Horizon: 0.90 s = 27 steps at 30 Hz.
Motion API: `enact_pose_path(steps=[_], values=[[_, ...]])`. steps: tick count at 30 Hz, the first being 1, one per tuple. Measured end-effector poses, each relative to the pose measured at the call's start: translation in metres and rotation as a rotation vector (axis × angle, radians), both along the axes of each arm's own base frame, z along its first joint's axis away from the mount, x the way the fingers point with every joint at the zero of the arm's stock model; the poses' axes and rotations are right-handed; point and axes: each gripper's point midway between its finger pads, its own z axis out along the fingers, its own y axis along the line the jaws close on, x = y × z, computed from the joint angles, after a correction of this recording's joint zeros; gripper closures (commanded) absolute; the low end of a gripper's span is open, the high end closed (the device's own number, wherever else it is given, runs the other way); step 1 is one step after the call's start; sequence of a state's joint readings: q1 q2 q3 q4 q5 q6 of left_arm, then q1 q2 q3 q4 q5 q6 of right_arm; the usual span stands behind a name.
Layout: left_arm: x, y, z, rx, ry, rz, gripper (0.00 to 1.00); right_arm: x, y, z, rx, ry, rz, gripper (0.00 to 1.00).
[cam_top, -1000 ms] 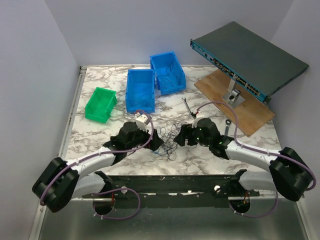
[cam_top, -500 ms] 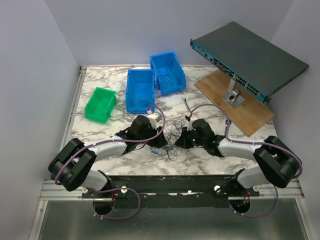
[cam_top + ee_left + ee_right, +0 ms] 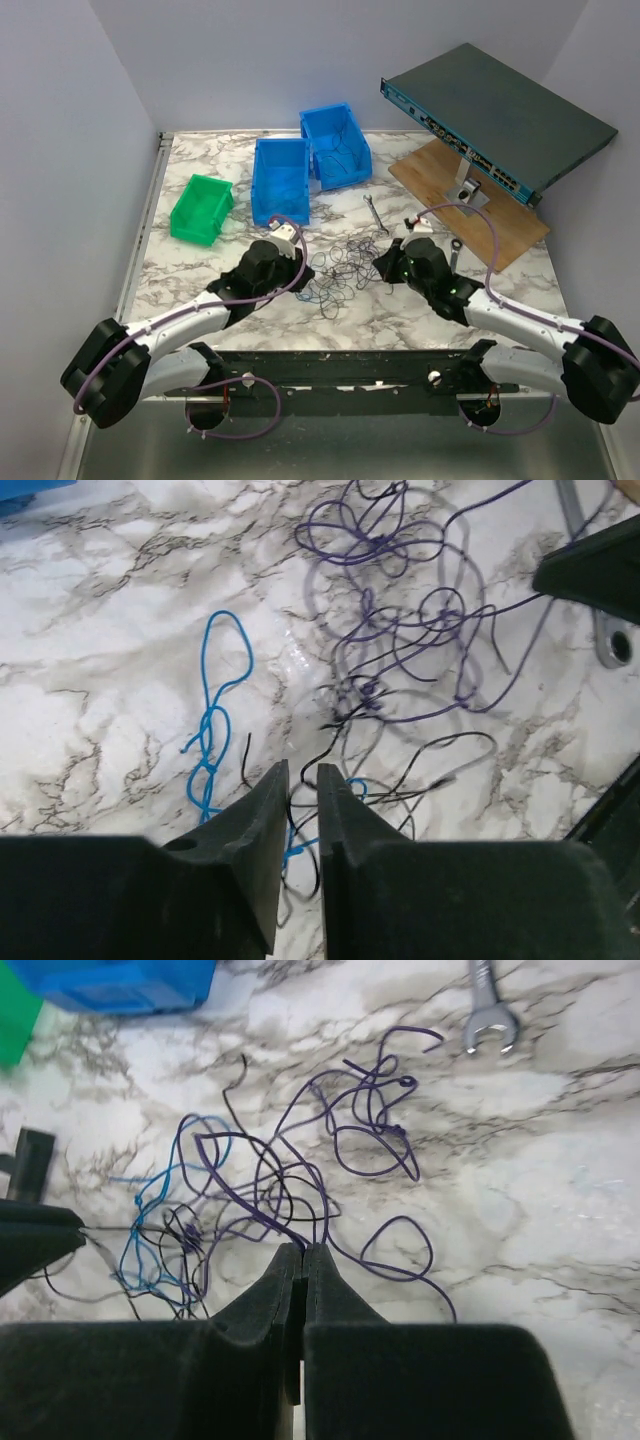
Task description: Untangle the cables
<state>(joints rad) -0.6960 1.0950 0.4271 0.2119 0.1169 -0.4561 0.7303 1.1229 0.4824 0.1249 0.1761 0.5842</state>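
cables: loose purple, blue and black tangle on the marble worktop, between both arms | left pincer: nearly closed on black and blue strands in its slit | right pincer: pressed together, pinching a purple strand (wrench lies nearby, apart)

On the white marbled counter, the tangle of thin blue, purple and black cables lies in the middle, left pincer at its left edge, right pincer at its right. Silver metal wrench just behind it. Further back, two blue plastic bins side by side, green plastic bin to their left, brown wooden board back right, flat dark network switch propped over it.
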Motion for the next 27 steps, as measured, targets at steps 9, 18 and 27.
enact_pose_path(steps=[9,18,27], values=[[0.017,0.014,-0.036,0.158,0.110,0.116,0.29,0.002,-0.030,0.000,-0.059,-0.031,-0.117,0.99],[0.021,0.010,-0.057,0.245,0.203,0.115,0.28,-0.001,-0.032,-0.013,-0.082,0.002,-0.124,0.99],[0.021,0.028,-0.065,0.323,0.224,0.176,0.39,-0.001,-0.032,-0.016,-0.085,0.011,-0.127,0.99]])
